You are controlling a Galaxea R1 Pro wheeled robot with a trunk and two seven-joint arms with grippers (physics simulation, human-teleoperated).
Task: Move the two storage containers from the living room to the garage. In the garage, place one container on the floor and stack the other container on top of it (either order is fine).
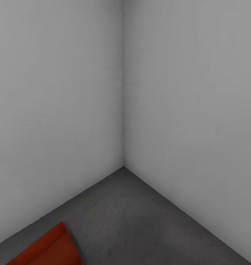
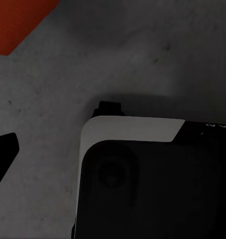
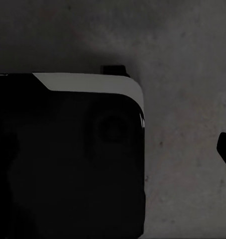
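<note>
garage corner, concrete floor (image 1: 140, 221) | orange container (image 1: 51, 250) on it | jaws' state unclear

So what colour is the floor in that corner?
Dark grey, speckled concrete floor, clearest in the head view.

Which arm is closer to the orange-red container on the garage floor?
Left. The container lies at the head view's lower left, and its corner appears in the left wrist view. The right wrist view shows concrete floor.

Head toward corner; wrists floorward.
</note>
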